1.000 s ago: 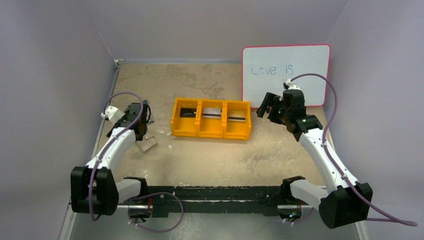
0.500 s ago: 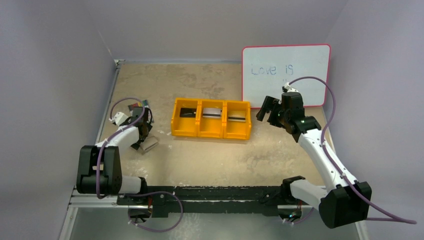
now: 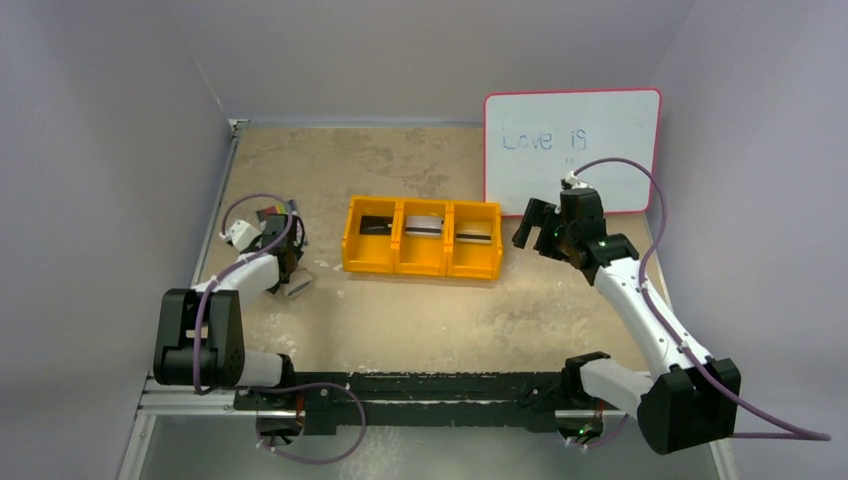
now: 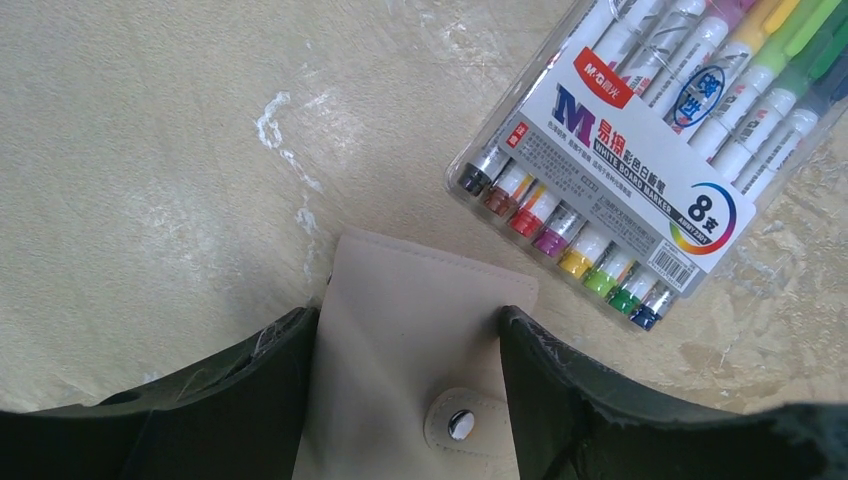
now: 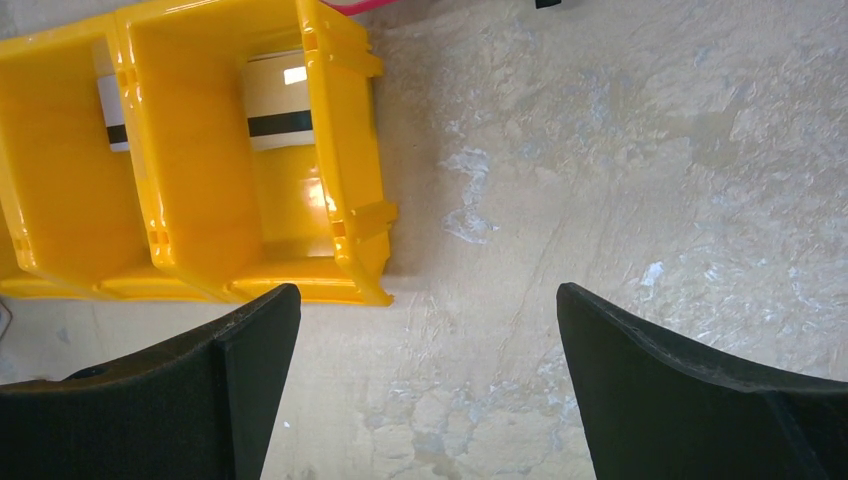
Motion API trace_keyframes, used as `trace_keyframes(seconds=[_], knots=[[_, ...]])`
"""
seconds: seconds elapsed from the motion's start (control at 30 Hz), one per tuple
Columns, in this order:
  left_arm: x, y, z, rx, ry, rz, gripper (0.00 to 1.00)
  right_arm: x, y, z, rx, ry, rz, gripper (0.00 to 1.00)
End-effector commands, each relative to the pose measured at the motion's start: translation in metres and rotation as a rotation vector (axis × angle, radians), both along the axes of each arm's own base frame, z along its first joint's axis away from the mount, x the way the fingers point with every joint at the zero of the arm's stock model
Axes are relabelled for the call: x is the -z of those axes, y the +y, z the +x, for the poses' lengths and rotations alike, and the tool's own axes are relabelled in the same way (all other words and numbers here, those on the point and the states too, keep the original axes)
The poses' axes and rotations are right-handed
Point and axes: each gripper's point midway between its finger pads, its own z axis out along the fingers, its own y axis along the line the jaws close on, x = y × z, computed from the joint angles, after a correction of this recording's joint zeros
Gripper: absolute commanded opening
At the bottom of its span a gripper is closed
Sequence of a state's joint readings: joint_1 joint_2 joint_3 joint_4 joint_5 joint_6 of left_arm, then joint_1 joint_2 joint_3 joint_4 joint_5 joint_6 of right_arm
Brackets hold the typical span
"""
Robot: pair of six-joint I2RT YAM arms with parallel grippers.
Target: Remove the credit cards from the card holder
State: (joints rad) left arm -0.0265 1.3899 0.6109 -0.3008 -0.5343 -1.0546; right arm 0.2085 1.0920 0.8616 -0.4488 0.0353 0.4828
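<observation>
Overhead and wrist views of a two-arm robot at a sandy tabletop. One card holder — tan, closed flat, its tab snapped shut — lies at the near left, just beside one pack of eight coloured markers and well left of one orange tray. The left gripper straddles the holder with a finger against each long edge; whether it truly pinches cannot be told. The right gripper hangs spread wide over bare tabletop right of the tray. Two striped cards and one black card sit in the tray, one per compartment. One whiteboard stands far right. The holder looks light, soft and bendable — likely to buckle if squeezed hard; best held across its edges, clear of the snap.
</observation>
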Motion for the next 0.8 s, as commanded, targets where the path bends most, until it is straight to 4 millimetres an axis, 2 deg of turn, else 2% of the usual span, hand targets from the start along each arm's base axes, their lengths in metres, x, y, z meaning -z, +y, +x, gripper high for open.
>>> trace_keyframes(seconds=[0.0,0.17,0.37,0.5,0.63,0.77], knots=[[0.029,-0.012,-0.041,0.023,0.150,-0.078,0.39,-0.010,-0.004,0.002,-0.002,-0.032,-0.022,1.00],[0.009,-0.024,-0.035,0.073,0.076,-0.130,0.24,-0.010,-0.003,0.002,0.000,-0.035,-0.017,1.00],[0.003,-0.047,-0.044,0.146,0.035,-0.229,0.23,-0.009,0.000,0.001,-0.004,-0.029,0.001,1.00],[0.006,-0.077,-0.054,0.216,0.028,-0.300,0.24,-0.011,0.000,0.003,-0.003,-0.038,0.003,1.00],[0.007,-0.122,-0.065,0.325,0.013,-0.338,0.24,-0.014,0.001,0.005,0.001,-0.055,0.010,1.00],[0.006,-0.140,-0.080,0.372,0.021,-0.329,0.26,-0.014,0.008,0.004,-0.016,-0.055,0.044,1.00]])
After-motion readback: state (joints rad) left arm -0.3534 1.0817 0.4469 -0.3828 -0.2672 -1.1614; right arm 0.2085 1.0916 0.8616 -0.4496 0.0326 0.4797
